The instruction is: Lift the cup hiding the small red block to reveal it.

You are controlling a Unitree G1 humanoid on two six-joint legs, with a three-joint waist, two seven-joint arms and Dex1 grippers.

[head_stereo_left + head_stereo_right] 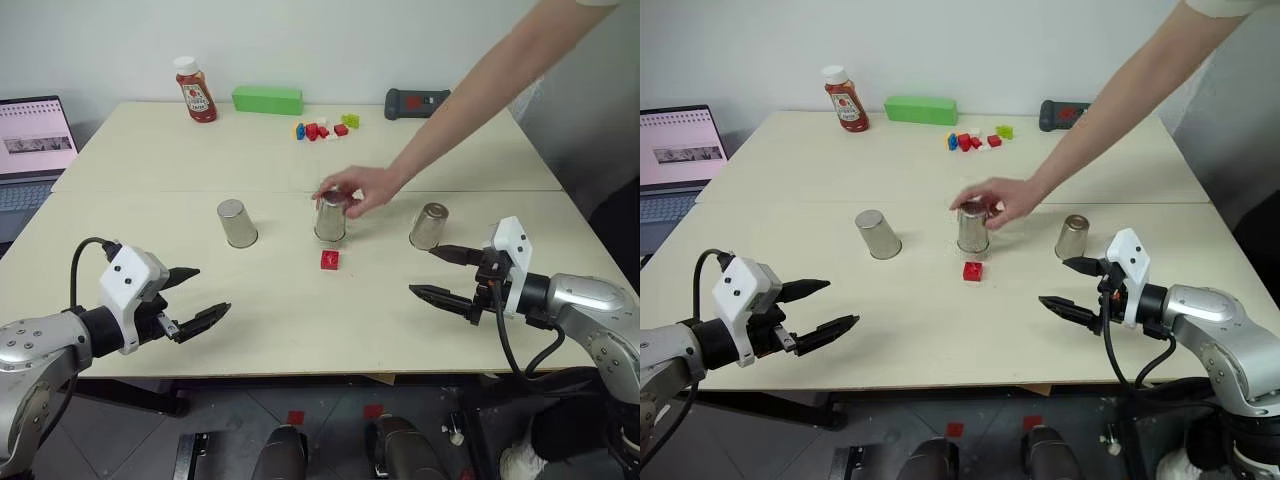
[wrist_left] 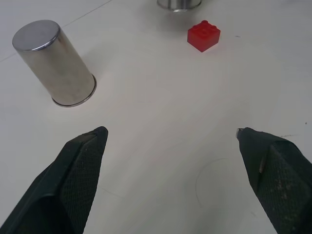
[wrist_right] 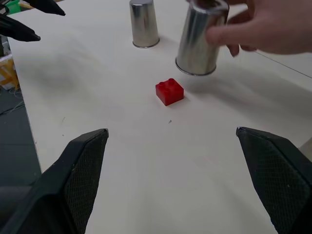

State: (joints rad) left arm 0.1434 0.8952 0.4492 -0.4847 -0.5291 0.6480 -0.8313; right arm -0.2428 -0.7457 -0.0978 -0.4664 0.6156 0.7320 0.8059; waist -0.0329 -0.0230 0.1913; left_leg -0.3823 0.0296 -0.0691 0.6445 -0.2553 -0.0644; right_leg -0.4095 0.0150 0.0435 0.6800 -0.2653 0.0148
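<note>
1. Pale desk [image 1: 280,330] lies bare along its near edge, under both grippers.
2. Left gripper [image 1: 196,298] and right gripper [image 1: 440,273] hover there, fingers spread wide, holding nothing.
3. Red block [image 1: 330,260] sits uncovered between them, just before the middle cup [image 1: 330,217], which is gripped by a person's hand [image 1: 358,190].
4. Left cup [image 1: 237,223] and right cup [image 1: 429,226] stand apart.

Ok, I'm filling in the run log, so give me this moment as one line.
small red block: uncovered on table | middle cup: held by person's hand | left gripper: open, idle | right gripper: open, idle
</note>
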